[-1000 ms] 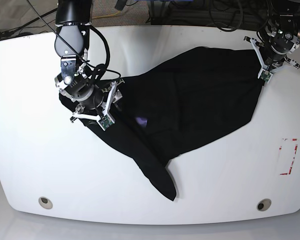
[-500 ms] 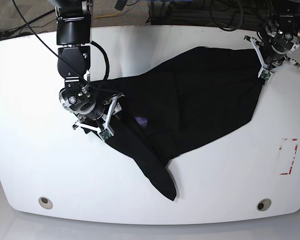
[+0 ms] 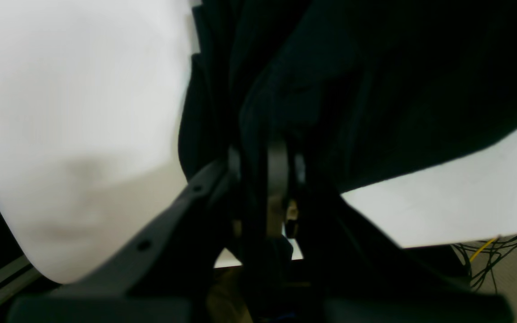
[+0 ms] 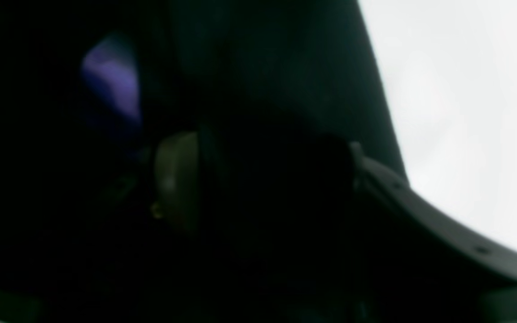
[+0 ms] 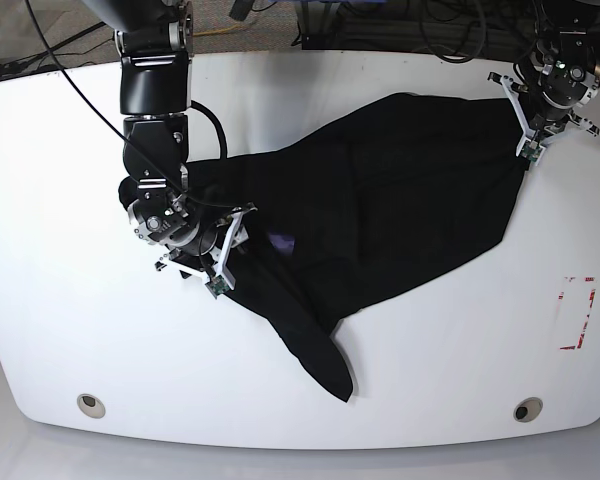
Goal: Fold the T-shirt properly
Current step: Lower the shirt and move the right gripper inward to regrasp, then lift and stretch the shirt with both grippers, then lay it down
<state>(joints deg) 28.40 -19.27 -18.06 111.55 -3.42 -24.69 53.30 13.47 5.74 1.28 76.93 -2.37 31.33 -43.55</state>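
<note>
The black T-shirt (image 5: 380,200) lies spread, crumpled, across the white table (image 5: 60,330). Left gripper (image 5: 529,150) is clamped on its far corner. Right gripper (image 5: 205,262) is coming down open over its near-left edge; no grip yet.

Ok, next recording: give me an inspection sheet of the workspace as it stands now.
Surface: white table, two round holes near the front edge, red-marked rectangle at the left arm's side.
Job's things: black T-shirt spread crumpled, not folded; a purple bit of print shows.
Clutter: nothing seen.
Grippers: left gripper shut on the T-shirt's far corner; right gripper open, coming down over the T-shirt's other end, fabric below its jaws.
Cables: black cable along the right arm; a tangle behind the table.
Surroundings: floor and more cables beyond the far edge.
</note>
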